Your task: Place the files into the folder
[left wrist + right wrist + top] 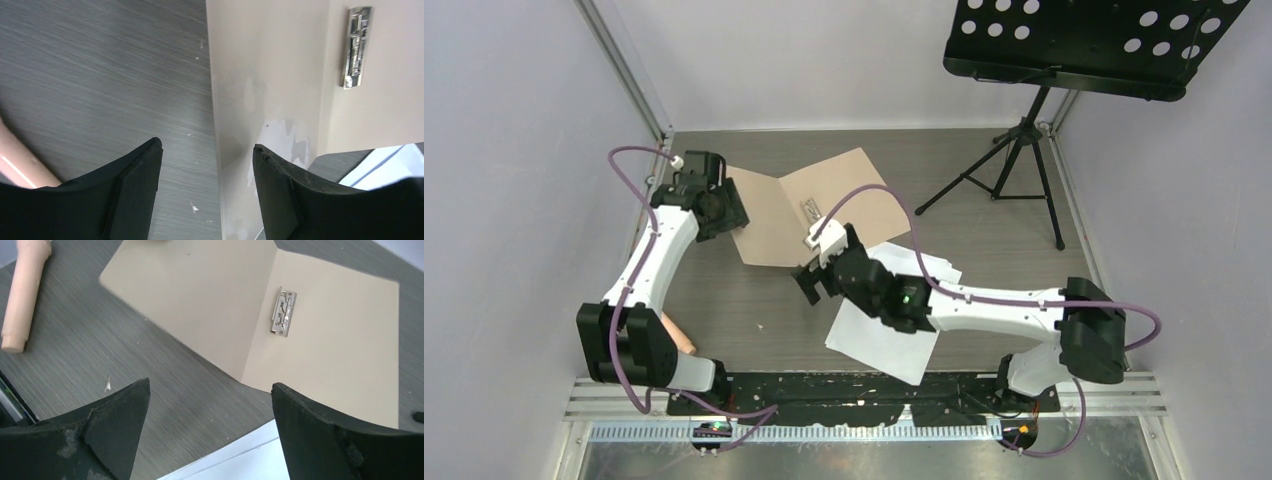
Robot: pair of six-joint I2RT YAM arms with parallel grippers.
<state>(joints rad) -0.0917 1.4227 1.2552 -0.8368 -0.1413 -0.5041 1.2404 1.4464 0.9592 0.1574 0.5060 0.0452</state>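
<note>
Top external view: I am hovering my left pincer (207,146) and right pincer (210,389), both released and carrying nothing, with the files (886,335) not yet in the folder (819,205).

The folder is lying open on the table (754,300), my left fingers straddling the outer edge of its left leaf, while the white sheets are sitting just near of its right leaf, under my right arm. I am judging the pick risky: the sheets are lying flat and floppy, so my right fingers may be skidding over them, fanning or creasing the stack, and my left pincer may be nudging the light folder askew.
</note>
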